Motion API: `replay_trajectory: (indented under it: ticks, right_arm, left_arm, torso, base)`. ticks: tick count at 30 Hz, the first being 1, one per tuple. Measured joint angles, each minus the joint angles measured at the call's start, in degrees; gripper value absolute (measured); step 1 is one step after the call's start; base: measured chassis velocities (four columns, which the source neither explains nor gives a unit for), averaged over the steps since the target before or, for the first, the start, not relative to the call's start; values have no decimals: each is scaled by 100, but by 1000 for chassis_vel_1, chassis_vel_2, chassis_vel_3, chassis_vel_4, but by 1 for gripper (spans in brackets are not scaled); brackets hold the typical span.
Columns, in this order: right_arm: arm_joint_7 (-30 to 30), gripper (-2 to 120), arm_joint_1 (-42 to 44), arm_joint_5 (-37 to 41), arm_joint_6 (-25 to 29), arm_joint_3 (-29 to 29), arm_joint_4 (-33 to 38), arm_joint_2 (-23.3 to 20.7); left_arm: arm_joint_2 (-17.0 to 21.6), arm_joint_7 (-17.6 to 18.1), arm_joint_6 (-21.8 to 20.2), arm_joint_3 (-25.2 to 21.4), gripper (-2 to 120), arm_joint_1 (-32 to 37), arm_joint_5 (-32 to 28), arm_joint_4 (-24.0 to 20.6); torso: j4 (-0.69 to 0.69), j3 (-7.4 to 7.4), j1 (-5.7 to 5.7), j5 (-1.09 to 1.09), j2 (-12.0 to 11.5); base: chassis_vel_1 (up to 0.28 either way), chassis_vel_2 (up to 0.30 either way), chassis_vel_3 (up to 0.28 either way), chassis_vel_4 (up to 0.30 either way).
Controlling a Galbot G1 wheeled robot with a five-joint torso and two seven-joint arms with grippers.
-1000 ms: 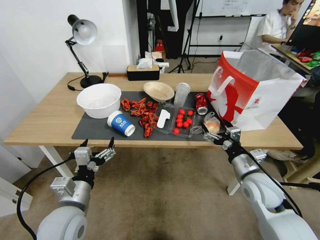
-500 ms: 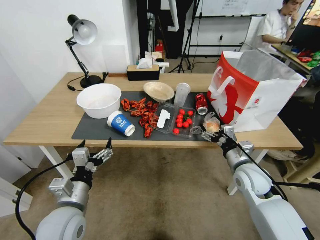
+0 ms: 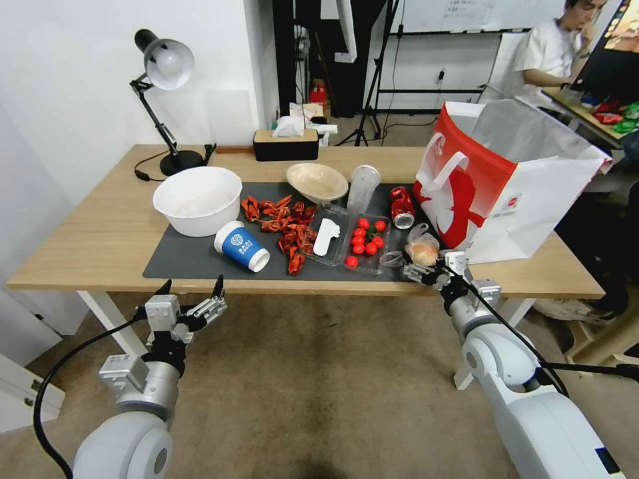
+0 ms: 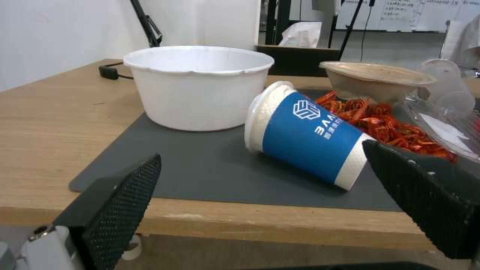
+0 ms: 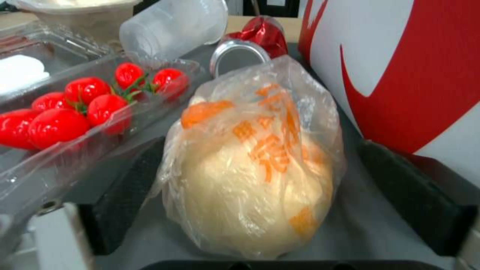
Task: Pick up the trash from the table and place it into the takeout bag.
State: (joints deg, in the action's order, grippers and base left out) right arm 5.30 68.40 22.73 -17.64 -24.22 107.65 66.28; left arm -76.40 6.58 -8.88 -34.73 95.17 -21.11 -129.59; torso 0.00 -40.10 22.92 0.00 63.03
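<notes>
Reaching for the bagged lump at the table's near edge

My right pincer (image 3: pixel 426 271) hung spread at the near edge of the table (image 3: pixel 100 246), its jaws either side of the clear plastic bag with the pale lump (image 5: pixel 255 165) but not pressing it; that bag sat near the near right corner of the dark mat (image 3: pixel 193 259), just beside the takeout bag (image 3: pixel 512 179). I judged the pickup only begun: the next move called for a gentle close on soft, slippery film, then a lift over the takeout bag's tall rim. My left pincer (image 3: pixel 190 293) waited, spread, in front of the near edge, facing the blue-and-white paper cup (image 4: pixel 305 138). The takeout bag's inside was hidden, and I could not tell what the lump was.
</notes>
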Motion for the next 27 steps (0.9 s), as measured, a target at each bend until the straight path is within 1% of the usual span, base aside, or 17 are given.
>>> replay_trajectory:
  ticks: [1, 3, 4, 8, 9, 11, 12, 14, 15, 16, 17, 18, 20, 21, 23, 24, 27]
  right_arm:
    - [0, 94, 0, 0, 0, 0, 0, 0]
    - [28, 87, 7, 0, -29, 13, -3, 14]
    - [28, 87, 7, 0, -29, 13, -3, 14]
    - [113, 71, 31, 7, -34, 29, 0, 25]
    - [113, 71, 31, 7, -34, 29, 0, 25]
    - [132, 63, 56, 11, -37, 24, 12, 30]
    - [132, 63, 56, 11, -37, 24, 12, 30]
    - [139, 53, 97, 20, -40, 7, 30, 31]
    - [139, 53, 97, 20, -40, 7, 30, 31]
    - [142, 47, 115, 29, -49, -4, 48, 29]
    - [144, 43, 126, 37, -65, -12, 63, 27]
    - [144, 43, 126, 37, -65, -12, 63, 27]
    - [156, 32, 156, 95, -121, -30, 110, 24]
    - [156, 32, 156, 95, -121, -30, 110, 24]
    - [161, 20, 170, 122, -137, -42, 120, 22]
    - [161, 20, 170, 122, -137, -42, 120, 22]
    - [161, 10, 174, 133, -147, -47, 147, 13]
  left_arm:
    - [0, 0, 0, 0, 100, 0, 0, 0]
    - [-6, 8, 7, -1, 100, 2, 0, -2]
    - [-6, 8, 7, -1, 100, 2, 0, -2]
    - [-27, 14, 137, -1, 100, 10, 0, -5]
    - [-27, 14, 137, -1, 100, 10, 0, -5]
    - [-34, 16, 196, 13, 100, 11, 0, 2]
    - [-34, 16, 196, 13, 100, 11, 0, 2]
    - [-34, 20, 223, 25, 100, 4, 0, 6]
    - [-34, 20, 223, 25, 100, 4, 0, 6]
    - [-32, 23, 235, 28, 100, -2, -1, 12]
    - [-31, 25, 237, 29, 100, -5, -1, 15]
    - [-31, 25, 237, 29, 100, -5, -1, 15]
    - [-28, 32, 252, 32, 100, -8, -2, 23]
    - [-28, 32, 252, 32, 100, -8, -2, 23]
    - [-26, 39, 273, 34, 100, -7, -4, 30]
    - [-26, 39, 273, 34, 100, -7, -4, 30]
    - [-16, 52, 297, 32, 100, -12, -12, 35]
  torso:
    - [0, 0, 0, 0, 0]
    - [0, 0, 0, 0, 0]
    - [0, 0, 0, 0, 0]
    - [0, 0, 0, 0, 0]
    - [0, 0, 0, 0, 0]
    - [0, 0, 0, 0, 0]
    - [0, 0, 0, 0, 0]
    - [0, 0, 0, 0, 0]
    - [0, 0, 0, 0, 0]
    - [0, 0, 0, 0, 0]
    - [0, 0, -1, 0, 0]
    - [0, 0, -1, 0, 0]
    - [0, 0, 0, 0, 0]
    - [0, 0, 0, 0, 0]
    - [0, 0, 0, 0, 0]
    - [0, 0, 0, 0, 0]
    - [0, 0, 0, 0, 0]
  base:
    - [0, 0, 0, 0]
    - [0, 0, 0, 0]
    - [0, 0, 0, 0]
    - [0, 0, 0, 0]
    - [0, 0, 0, 0]
    - [0, 0, 0, 0]
    - [0, 0, 0, 0]
    - [0, 0, 0, 0]
    - [0, 0, 0, 0]
    - [0, 0, 0, 0]
    - [0, 0, 0, 0]
    - [0, 0, 0, 0]
    - [0, 0, 0, 0]
    - [0, 0, 0, 0]
    - [0, 0, 0, 0]
    - [0, 0, 0, 0]
    - [0, 0, 0, 0]
